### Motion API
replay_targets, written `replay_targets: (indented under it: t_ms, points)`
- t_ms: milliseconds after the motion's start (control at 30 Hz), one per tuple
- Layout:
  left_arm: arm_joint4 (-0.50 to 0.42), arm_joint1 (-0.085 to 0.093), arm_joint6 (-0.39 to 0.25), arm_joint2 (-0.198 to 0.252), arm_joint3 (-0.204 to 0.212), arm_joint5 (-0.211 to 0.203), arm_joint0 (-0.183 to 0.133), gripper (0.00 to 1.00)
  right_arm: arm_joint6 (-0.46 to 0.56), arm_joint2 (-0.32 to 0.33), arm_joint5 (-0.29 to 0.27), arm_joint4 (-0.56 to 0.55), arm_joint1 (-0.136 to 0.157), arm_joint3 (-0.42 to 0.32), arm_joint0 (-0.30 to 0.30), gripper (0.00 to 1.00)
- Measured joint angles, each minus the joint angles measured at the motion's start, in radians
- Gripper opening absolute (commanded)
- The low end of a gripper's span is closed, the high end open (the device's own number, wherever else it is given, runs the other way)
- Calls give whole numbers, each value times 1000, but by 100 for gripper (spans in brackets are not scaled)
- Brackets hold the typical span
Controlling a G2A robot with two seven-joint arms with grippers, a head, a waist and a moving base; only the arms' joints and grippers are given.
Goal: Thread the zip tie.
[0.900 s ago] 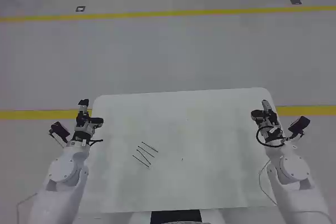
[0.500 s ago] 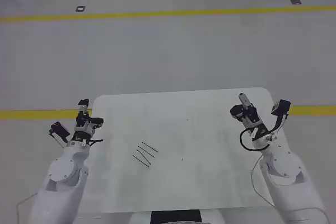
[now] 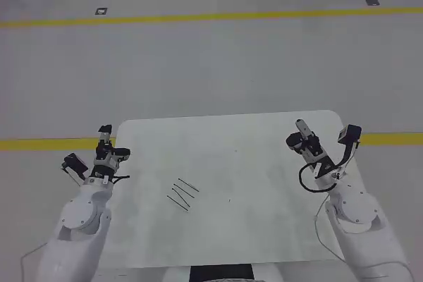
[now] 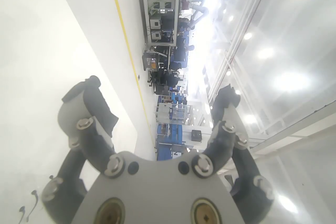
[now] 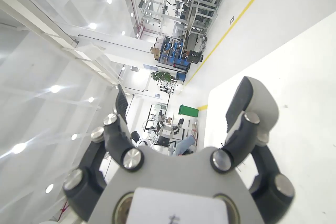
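The zip ties (image 3: 182, 194) lie too small to make out their heads

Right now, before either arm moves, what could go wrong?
1. The thin dark zip ties lie flat and bunched together on the white table, so a pinch may take two or none.
2. The open left gripper and open right gripper sit at opposite table edges, so both need long, coordinated approaches.
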Motion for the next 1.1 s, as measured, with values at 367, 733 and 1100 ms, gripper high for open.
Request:
replay_targets:
  t_ms: [367, 733, 1100]
  points:
    - [-7, 9, -90, -99, 108, 29, -70, 100, 0, 0, 0, 0, 0, 0, 0, 100]
    - [-82, 11, -147, -150, 126, 50, -81, 100, 54, -25, -27, -80, 2, -24, 30, 100]
    - [-81, 11, -147, -150, 126, 50, -81, 100, 238, -253, -20, -370, -7, 22, 205, 100]
